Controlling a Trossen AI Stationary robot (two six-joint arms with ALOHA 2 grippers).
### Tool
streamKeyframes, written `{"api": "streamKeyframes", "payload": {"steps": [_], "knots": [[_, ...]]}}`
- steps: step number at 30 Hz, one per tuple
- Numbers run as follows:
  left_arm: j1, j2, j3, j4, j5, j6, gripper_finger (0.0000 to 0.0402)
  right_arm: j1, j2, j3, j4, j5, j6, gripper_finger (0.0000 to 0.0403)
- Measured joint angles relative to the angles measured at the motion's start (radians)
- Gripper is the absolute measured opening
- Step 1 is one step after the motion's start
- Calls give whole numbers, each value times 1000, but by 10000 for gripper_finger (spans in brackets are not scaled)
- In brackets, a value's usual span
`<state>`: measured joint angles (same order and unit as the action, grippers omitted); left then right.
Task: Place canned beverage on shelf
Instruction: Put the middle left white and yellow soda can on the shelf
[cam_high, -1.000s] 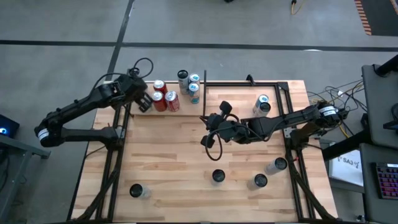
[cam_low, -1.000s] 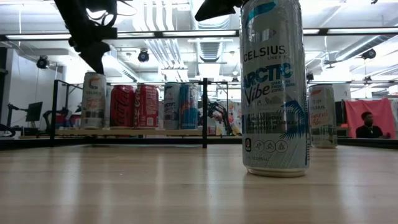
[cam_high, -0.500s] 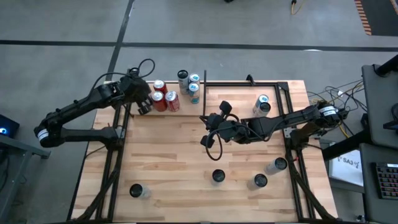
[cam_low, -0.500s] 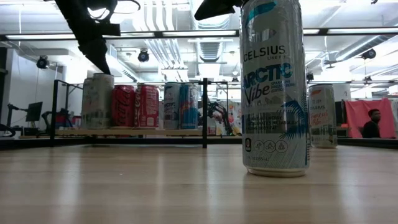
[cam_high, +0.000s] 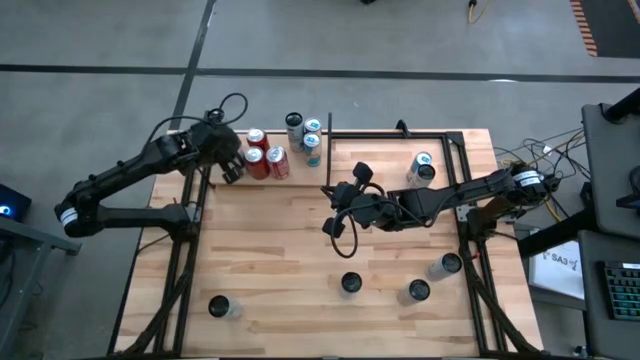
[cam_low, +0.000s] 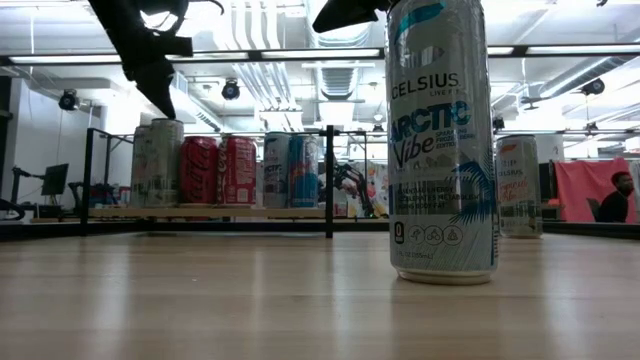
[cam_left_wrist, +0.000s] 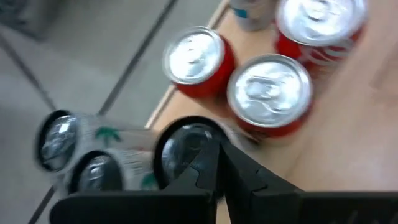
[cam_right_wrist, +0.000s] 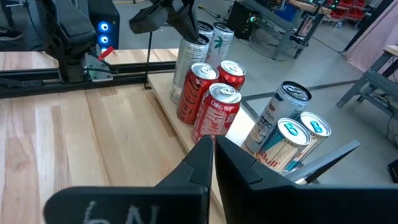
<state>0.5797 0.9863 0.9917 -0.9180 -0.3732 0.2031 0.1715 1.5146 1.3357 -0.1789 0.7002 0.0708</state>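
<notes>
The shelf (cam_low: 210, 212) runs along the table's far left and carries two red cans (cam_high: 266, 161), a third red can behind them, several blue-and-white cans (cam_high: 308, 135) and tall pale cans (cam_right_wrist: 189, 62) at its left end. All stand upright on their bases. My left gripper (cam_high: 232, 170) is shut and slants down onto one pale can (cam_low: 165, 162). My right gripper (cam_high: 332, 192) is shut and hangs over the table's middle, touching nothing. It points toward the shelf. My left gripper has its shut fingertips (cam_right_wrist: 194, 32) on the top rim (cam_left_wrist: 186, 143) of the pale can at the shelf's left end. It comes slanting down from above and from the left. The can stands upright on the shelf beside the red cans.
Single cans stand on the table's near half: one in the middle (cam_high: 350, 283), two at the near right (cam_high: 418, 291) and one at the near left (cam_high: 220, 306). Two more cans (cam_high: 421, 168) stand inside a bare black frame (cam_high: 400, 135) at the far right.
My left gripper has rolled at the wrist while staying over the shelf's left end. The pale can under it has slid a little toward the table's right, up against the red cans, and stays upright.
</notes>
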Motion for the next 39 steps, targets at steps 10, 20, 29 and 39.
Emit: {"api": "streamKeyframes", "payload": {"steps": [10, 20, 29, 39], "knots": [[0, 5, 6, -70, -124, -99, 0, 0, 0, 0, 0, 0, 0, 9], [-1, -1, 9, -122, -95, -278, 0, 0, 0, 0, 0, 0, 0, 9], [-1, -2, 26, -131, -78, -320, 0, 0, 0, 0, 0, 0, 0, 9], [-1, 1, 55, -122, -85, -297, 0, 0, 0, -2, 0, 0, 0, 9]]}}
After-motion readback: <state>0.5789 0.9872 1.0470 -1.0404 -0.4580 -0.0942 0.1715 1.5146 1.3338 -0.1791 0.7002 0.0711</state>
